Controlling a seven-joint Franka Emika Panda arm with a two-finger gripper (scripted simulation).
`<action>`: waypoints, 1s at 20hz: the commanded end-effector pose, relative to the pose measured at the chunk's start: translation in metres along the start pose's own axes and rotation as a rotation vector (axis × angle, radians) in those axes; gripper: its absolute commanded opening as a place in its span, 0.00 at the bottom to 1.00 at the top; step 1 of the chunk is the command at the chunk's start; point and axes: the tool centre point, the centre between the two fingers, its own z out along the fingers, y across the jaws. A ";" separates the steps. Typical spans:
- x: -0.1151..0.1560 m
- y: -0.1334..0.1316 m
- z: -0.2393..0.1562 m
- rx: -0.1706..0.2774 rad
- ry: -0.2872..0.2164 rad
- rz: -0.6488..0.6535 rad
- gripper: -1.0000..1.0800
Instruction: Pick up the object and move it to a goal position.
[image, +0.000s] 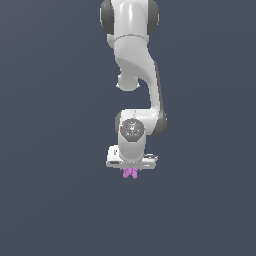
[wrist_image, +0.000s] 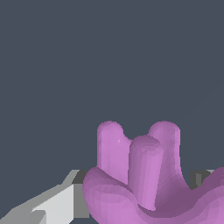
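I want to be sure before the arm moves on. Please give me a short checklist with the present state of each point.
1. Object at the pincer: ok, it shows just under the white pincer body.
2. Object between the fingers: ok, the wrist view shows it filling the gap.
3. Grip firm: cannot tell, contact faces are hidden.
4. Object lifted off the ground: cannot tell, the plain background shows no surface.
5. Goal position in sight: not ok, no marker is visible.
6. Path free: ok, nothing else is in view.
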 end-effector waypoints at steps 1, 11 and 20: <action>0.000 0.000 0.000 0.000 0.001 0.000 0.00; -0.001 0.001 -0.002 0.000 0.001 0.000 0.00; -0.014 0.010 -0.026 0.000 0.001 0.000 0.00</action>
